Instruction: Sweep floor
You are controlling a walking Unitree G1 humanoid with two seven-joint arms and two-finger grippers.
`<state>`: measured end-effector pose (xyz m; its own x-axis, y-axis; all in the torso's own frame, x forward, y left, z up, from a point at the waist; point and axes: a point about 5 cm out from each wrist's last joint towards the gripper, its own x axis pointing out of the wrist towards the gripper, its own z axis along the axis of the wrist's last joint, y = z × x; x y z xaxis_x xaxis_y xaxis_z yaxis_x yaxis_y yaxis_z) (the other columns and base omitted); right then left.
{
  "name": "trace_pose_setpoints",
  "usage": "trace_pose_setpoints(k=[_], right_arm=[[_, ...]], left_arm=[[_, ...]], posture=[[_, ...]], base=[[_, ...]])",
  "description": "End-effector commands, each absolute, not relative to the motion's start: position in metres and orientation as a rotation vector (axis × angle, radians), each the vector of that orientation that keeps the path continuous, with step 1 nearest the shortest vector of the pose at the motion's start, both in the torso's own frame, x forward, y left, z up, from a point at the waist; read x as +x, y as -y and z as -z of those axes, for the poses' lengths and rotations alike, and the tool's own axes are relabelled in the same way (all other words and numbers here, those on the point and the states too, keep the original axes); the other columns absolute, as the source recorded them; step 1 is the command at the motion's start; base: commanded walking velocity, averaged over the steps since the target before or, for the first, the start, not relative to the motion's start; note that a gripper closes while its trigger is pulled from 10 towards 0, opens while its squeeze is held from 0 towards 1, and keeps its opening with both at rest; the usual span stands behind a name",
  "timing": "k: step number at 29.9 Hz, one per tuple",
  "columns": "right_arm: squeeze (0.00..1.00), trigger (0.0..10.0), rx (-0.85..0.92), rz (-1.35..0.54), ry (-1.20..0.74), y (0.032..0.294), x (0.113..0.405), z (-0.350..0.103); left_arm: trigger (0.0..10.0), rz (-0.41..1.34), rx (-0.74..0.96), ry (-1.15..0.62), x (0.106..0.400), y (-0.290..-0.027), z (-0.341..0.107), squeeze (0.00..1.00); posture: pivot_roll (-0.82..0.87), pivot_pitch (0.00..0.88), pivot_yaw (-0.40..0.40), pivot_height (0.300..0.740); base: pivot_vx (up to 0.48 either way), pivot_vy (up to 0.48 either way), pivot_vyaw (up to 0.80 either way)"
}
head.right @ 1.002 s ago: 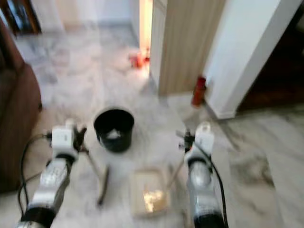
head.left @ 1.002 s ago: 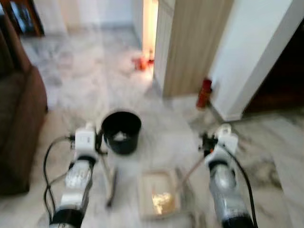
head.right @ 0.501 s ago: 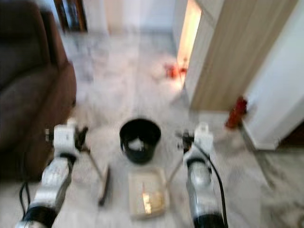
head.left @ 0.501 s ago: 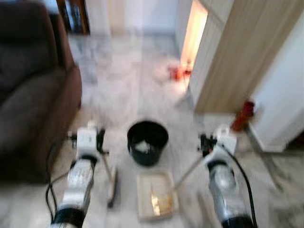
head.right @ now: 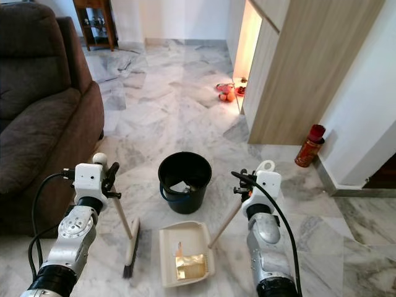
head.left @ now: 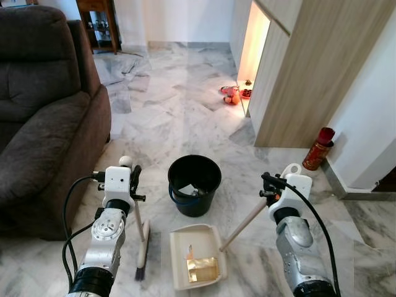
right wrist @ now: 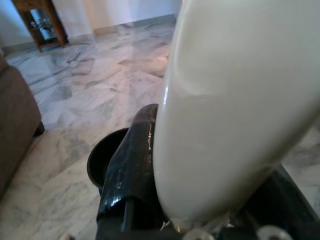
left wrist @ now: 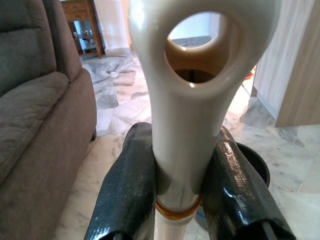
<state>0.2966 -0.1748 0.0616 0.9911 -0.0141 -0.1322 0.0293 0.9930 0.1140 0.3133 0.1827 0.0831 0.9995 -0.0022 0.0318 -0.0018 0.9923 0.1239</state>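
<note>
Broom [head.left: 142, 238] stands nearly upright on the marble floor [head.left: 173, 117], bristles touching the tiles just left of the dustpan [head.left: 197, 255]. The left gripper [head.left: 132, 182] is clamped on the top of its pale handle; in the left wrist view both black fingers [left wrist: 127, 190] press against the handle below its hanging loop. The right gripper [head.left: 267, 187] is closed around the end of the dustpan's long handle [head.left: 243, 224], which slants down to the cream pan lying flat on the floor between the two arms. Some yellowish scraps [head.left: 202, 267] sit in the pan. A black bucket [head.left: 194, 184] stands just beyond the dustpan, with pale litter inside. A brown armchair [head.left: 46, 117] fills the floor's left side, a wooden cabinet [head.left: 291, 74] rises on the right, and a red canister [head.left: 318, 148] stands near the white wall beside it.
</note>
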Motion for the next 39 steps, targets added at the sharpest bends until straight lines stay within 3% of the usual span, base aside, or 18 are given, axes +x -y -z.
trace_pose_setpoints(k=[1, 18, 23, 39], right_arm=[[0.00, 10.0, 0.140, -0.023, -0.043, 0.172, 0.302, -0.085], [0.00, 10.0, 0.093, -0.218, -0.013, 0.165, 0.280, -0.124], [0.00, 10.0, 0.073, -0.205, 0.029, 0.172, 0.278, -0.141], [0.00, 10.0, 0.236, -0.084, 0.258, 0.179, 0.287, -0.205]], left_arm=[[10.0, -0.002, 0.129, 0.077, 0.316, -0.183, -0.092, 0.00], [10.0, 0.015, 0.144, 0.069, 0.314, -0.180, -0.089, 0.00], [10.0, 0.015, 0.146, 0.068, 0.314, -0.181, -0.089, 0.00], [10.0, 0.018, 0.145, 0.074, 0.316, -0.180, -0.091, 0.00]], posture=[[-0.02, 0.000, -0.021, 0.740], [-0.03, 0.000, -0.020, 0.740], [-0.03, 0.000, -0.018, 0.740], [-0.03, 0.000, -0.015, 0.740]], base=[[0.000, 0.000, 0.00], [0.000, 0.000, 0.00], [0.000, 0.000, 0.00], [0.000, 0.000, 0.00]])
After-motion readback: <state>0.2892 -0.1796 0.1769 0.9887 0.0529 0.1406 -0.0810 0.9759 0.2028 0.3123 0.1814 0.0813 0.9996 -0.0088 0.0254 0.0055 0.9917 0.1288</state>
